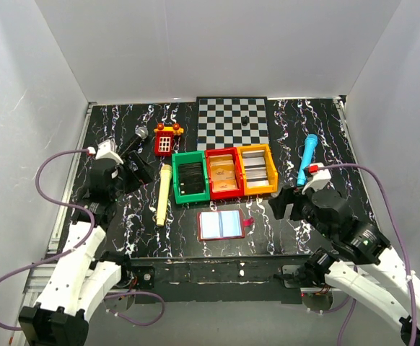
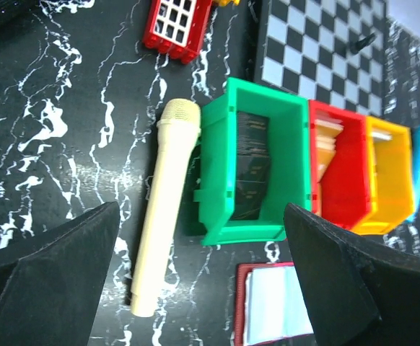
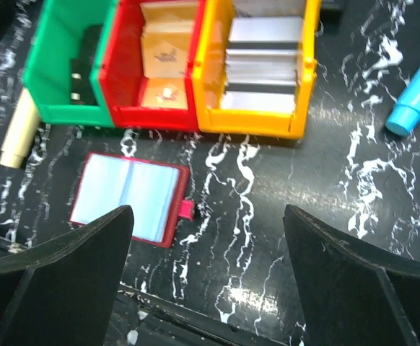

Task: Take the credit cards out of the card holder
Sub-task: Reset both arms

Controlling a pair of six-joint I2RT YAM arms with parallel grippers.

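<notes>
Top external view is showing the card holder lying open — glossy pale sleeves up — on the marbled table, just before the red bin. Flat credit cards are sitting inside it and its neighbours. Left gripper and right gripper are gaping, empty.

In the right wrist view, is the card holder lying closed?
No, the card holder lies spread open on the table, pale sleeves up, in front of the red bin.
</notes>
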